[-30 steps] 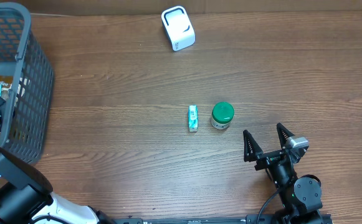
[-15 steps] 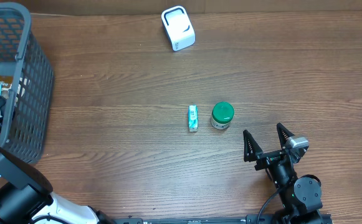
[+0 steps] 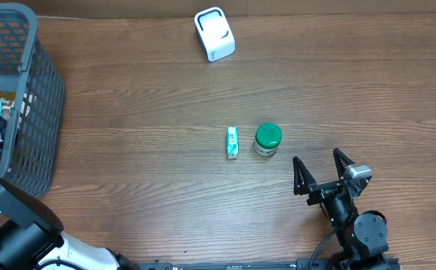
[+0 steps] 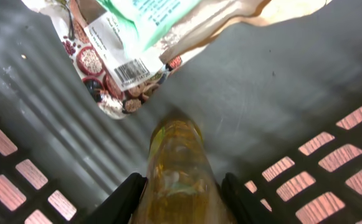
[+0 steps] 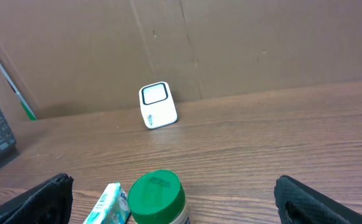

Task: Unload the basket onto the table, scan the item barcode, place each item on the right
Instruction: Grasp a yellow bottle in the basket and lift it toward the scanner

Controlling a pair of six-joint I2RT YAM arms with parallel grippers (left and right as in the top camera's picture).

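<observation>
1. Where the basket [image 3: 31,97] stands at the bench's left edge, the left gripper [image 4: 181,190] clasps an amber bottle [image 4: 176,149] on its floor.
2. Just beyond lies a barcoded pouch [image 4: 128,74].
3. The right gripper [image 3: 317,159] gapes by the front edge.

Brown wood-grain table [image 3: 165,195], dark grey lattice basket [image 3: 30,90] at far left, white scanner [image 3: 214,34] with black-rimmed face, green-lidded jar [image 3: 268,139], teal-and-white box [image 3: 233,142] left of it, translucent amber bottle [image 4: 177,165], packet [image 4: 115,81] patterned with red-brown and cream beans, black-on-white barcode label [image 4: 133,73], plain brown cardboard wall [image 5: 261,43]
</observation>
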